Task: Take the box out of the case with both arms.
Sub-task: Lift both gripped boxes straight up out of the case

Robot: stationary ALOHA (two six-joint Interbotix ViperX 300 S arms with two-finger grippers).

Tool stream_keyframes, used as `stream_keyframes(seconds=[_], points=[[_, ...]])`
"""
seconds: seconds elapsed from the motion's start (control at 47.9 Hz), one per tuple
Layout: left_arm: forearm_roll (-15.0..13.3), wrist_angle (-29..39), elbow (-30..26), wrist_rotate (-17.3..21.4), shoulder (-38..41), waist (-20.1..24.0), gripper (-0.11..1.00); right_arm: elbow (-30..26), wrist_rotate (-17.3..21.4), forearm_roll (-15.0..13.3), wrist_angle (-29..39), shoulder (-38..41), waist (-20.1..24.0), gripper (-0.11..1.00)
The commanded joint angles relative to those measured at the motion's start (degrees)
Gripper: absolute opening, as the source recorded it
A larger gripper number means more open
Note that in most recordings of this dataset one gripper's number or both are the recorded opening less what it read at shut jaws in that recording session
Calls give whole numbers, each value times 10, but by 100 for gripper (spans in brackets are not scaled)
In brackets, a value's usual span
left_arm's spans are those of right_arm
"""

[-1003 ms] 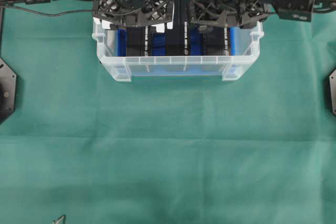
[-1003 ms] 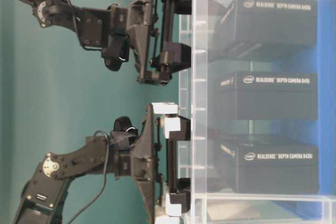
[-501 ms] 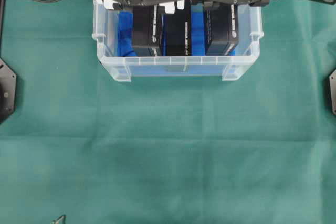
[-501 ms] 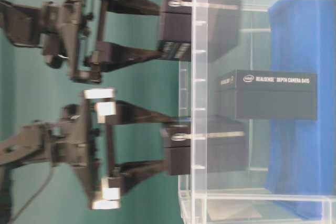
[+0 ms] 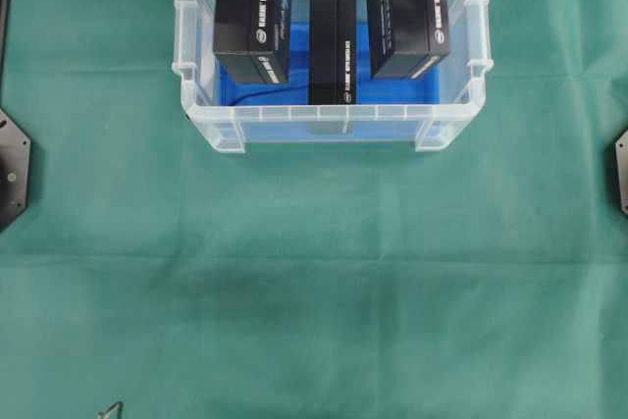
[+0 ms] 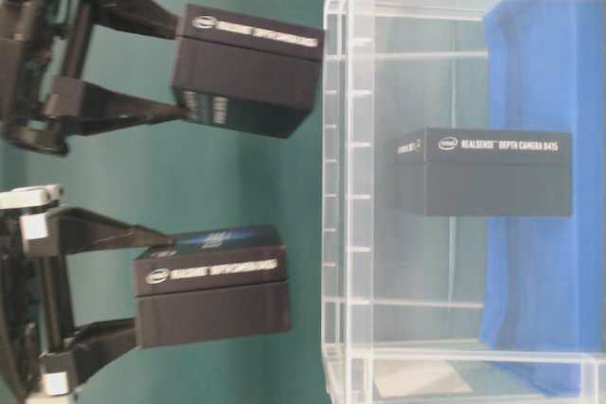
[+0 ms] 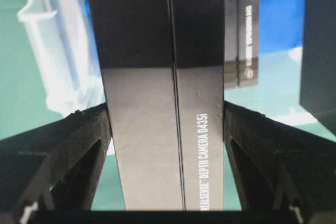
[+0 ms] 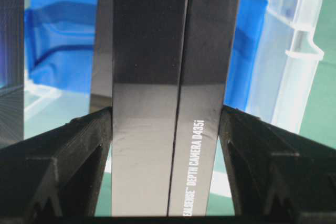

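**Two boxes held above the case, one left inside**

The left gripper (image 7: 168, 182) is clamping a black box (image 7: 163, 93) between its two fingers (image 7: 68, 145), the pads pressing against the box's broad side faces while the narrow printed edge faces the wrist camera. The right gripper (image 8: 165, 182) is gripping a second black box (image 8: 168, 87) in the same way, one finger (image 8: 262, 150) on each flank. In the table-level view both held boxes (image 6: 248, 68) (image 6: 210, 286) are hanging clear of the case (image 6: 346, 186), outside its rim, each projecting past the fingertips with only its near end pinched. A third box (image 5: 333, 46) is sitting in the middle of the case on the blue sheet (image 5: 363, 56), between the two lifted ones and apart from both grippers. The case is resting on the green cloth (image 5: 314, 272).
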Motion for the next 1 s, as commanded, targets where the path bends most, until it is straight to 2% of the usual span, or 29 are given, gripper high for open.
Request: stream_keyframes(seconds=[0.0, 0.272, 0.543, 0.752, 0.982], points=[[2, 15, -36, 1, -18, -4, 64, -36, -1, -4, 15, -22, 4, 65], [2, 35, -105, 1, -5, -3, 64, -86, -8, -5, 79, -20, 12, 65], [2, 86, -167, 6, 17, -8, 64, -134, -8, -11, 104, -7, 25, 65], [2, 98, -192, 8, 27, -11, 64, -147, -10, -11, 124, 3, 31, 65], [2, 99, -189, 8, 26, -18, 64, -147, -9, -11, 128, 3, 37, 65]])
